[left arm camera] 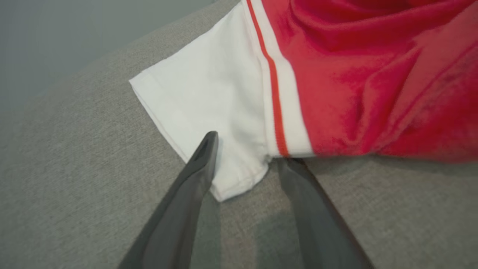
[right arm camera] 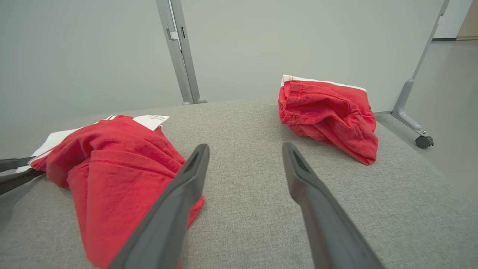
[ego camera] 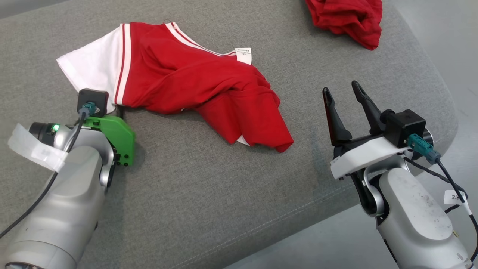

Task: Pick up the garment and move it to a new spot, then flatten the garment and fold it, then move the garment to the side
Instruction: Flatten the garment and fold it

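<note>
The garment (ego camera: 186, 80) is a red shirt with a white sleeve (ego camera: 93, 65) and a white label, lying crumpled on the grey cushion (ego camera: 209, 194). My left gripper (left arm camera: 249, 149) stands open around the sleeve's near corner (left arm camera: 231, 179). One finger lies on top of the white cloth and the other reaches under the hem beside it. In the head view one finger is hidden behind the black wrist camera and the other's dark tip shows beyond the green mount (ego camera: 114, 132). My right gripper (ego camera: 340, 86) is open and empty, hovering to the right of the garment's red hem (right arm camera: 112, 179), apart from it.
A second red cloth (ego camera: 347, 18) lies bunched at the cushion's far right corner (right arm camera: 328, 112). The cushion's rounded edge (ego camera: 444, 112) drops to the floor on the right. Behind stands a pale panel on a frame with a caster (right arm camera: 424, 142).
</note>
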